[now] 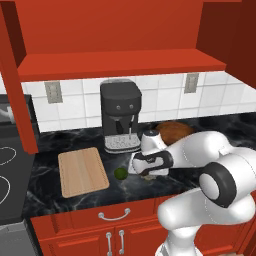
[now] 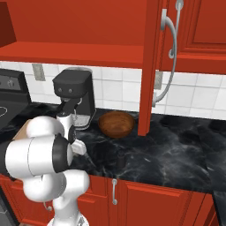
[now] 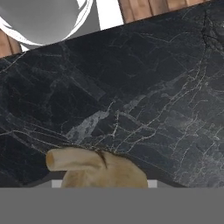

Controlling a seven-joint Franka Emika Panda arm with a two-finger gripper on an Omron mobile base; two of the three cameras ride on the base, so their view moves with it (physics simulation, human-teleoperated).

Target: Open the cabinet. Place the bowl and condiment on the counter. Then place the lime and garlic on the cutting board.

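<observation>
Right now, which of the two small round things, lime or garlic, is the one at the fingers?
The garlic: the tan lumpy bulb directly at the gripper, low over the counter. The dark green lime lies apart, between it and the cutting board.

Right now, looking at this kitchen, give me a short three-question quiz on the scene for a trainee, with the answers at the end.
1. True or false: nothing lies on the cutting board.
2. Where does the bowl stand? A) inside the cabinet. B) on the counter, beside the coffee machine. C) on the stove.
3. Which task item lies at the bottom of the hand view?

Key
1. True; the lime lies on the counter to the right of the cutting board.
2. B.
3. The garlic.
</observation>
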